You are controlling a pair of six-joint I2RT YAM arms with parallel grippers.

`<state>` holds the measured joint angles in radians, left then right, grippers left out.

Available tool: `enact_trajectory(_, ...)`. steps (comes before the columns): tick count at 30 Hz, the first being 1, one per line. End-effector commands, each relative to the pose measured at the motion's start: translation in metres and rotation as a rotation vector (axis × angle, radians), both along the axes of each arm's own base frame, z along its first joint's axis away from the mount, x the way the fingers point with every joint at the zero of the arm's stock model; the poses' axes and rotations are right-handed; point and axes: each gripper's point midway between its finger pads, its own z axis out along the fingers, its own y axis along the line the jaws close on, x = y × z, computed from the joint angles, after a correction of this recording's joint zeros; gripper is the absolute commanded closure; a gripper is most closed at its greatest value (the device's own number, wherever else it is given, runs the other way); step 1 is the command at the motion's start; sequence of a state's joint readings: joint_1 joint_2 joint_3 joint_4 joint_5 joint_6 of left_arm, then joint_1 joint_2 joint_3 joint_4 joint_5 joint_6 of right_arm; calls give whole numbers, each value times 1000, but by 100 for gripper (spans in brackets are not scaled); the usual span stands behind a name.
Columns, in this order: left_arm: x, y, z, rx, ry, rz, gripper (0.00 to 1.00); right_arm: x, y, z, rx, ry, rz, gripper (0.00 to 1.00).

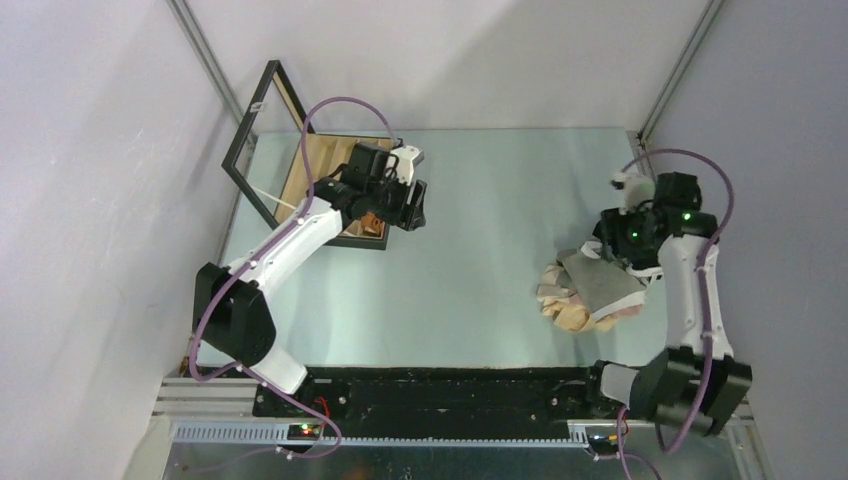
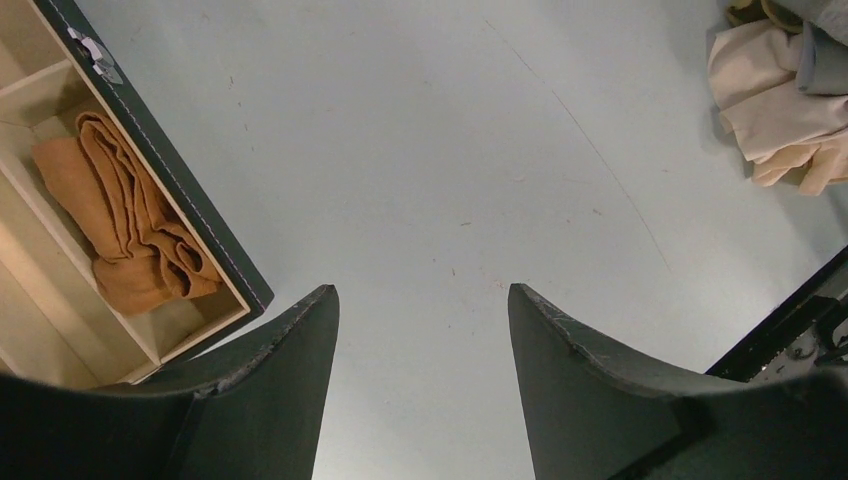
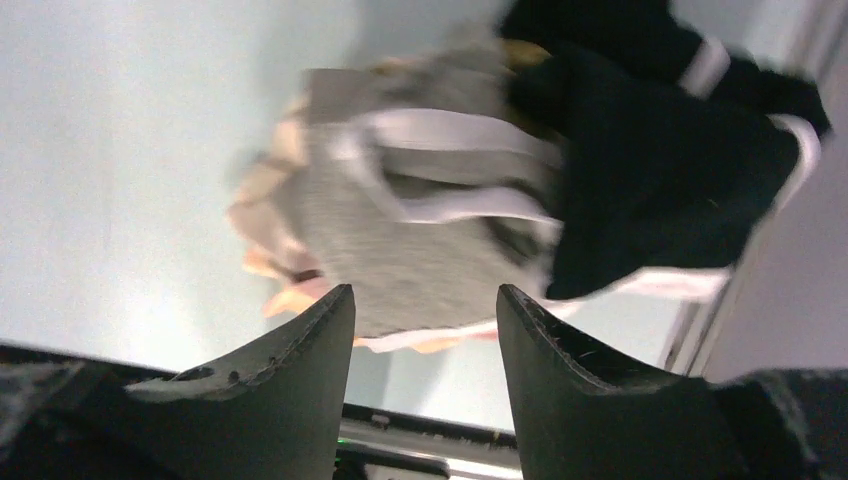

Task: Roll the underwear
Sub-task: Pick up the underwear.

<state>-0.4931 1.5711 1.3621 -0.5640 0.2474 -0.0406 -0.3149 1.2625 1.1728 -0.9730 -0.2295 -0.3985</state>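
A rust-brown underwear (image 2: 130, 225) lies rolled in a compartment of the wooden box (image 2: 170, 170); it also shows in the top view (image 1: 372, 222). My left gripper (image 1: 412, 208) is open and empty, just right of the box above bare table (image 2: 422, 295). The other garments lie in a pile at the right: grey (image 1: 600, 280) on top, beige (image 1: 563, 300) and pale pink (image 1: 625, 314) beneath. My right gripper (image 1: 608, 250) is open and empty above the pile's far edge. The right wrist view, blurred, shows the grey garment (image 3: 420, 250) and the black white-trimmed one (image 3: 650, 170).
The black-framed box (image 1: 290, 170) stands open at the back left, its lid (image 1: 255, 130) leaning against the left wall. Grey walls close the table on the left, back and right. The pile also shows at the top right of the left wrist view (image 2: 780, 100).
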Motion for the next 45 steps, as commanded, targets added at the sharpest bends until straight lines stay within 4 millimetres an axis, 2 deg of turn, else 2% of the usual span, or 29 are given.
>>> enact_trajectory(1, -6, -2, 7, -2, -32, -36, 31, -14, 60, 27, -74, -183, 389, 41)
enact_trajectory(3, -7, -2, 9, -2, -35, -37, 31, -26, 70, 15, -123, -167, 513, 41)
enact_trajectory(5, -7, -1, 10, -2, -38, -36, 31, -41, 72, -4, -133, -84, 542, 42)
enact_trajectory(8, -9, 0, 11, -1, -43, -37, 31, -52, 58, -32, -159, 53, 469, 41)
enact_trajectory(10, -10, 0, 10, 0, -41, -38, 31, -57, 52, -45, -154, 112, 403, 42)
enact_trajectory(14, -11, 1, 8, -2, -36, -34, 31, -69, 51, -59, -137, 157, 358, 47)
enact_trajectory(18, -11, 0, 8, -3, -39, -33, 31, -81, 42, -72, -176, 193, 318, 46)
enact_trajectory(22, -11, 1, 6, 1, -34, -29, 31, -58, 53, -54, -167, 58, 322, 51)
enact_trajectory(26, -11, -1, 4, -9, -18, -22, 30, -22, 87, -33, -187, -78, 433, 47)
enact_trajectory(30, -11, -3, 8, -22, -24, -22, 30, 16, 104, -27, -249, -158, 450, 41)
enact_trajectory(34, -14, 2, 11, -15, -44, -16, 30, 43, 108, -38, -378, -173, 451, 38)
enact_trajectory(36, -16, 4, 14, -13, -58, -14, 29, 52, 109, -49, -439, -153, 460, 41)
enact_trajectory(39, -18, 7, 21, -20, -80, -10, 29, 66, 111, -53, -504, -167, 466, 43)
enact_trajectory(45, -21, 10, 25, -26, -94, -3, 28, 75, 102, -68, -598, -128, 455, 48)
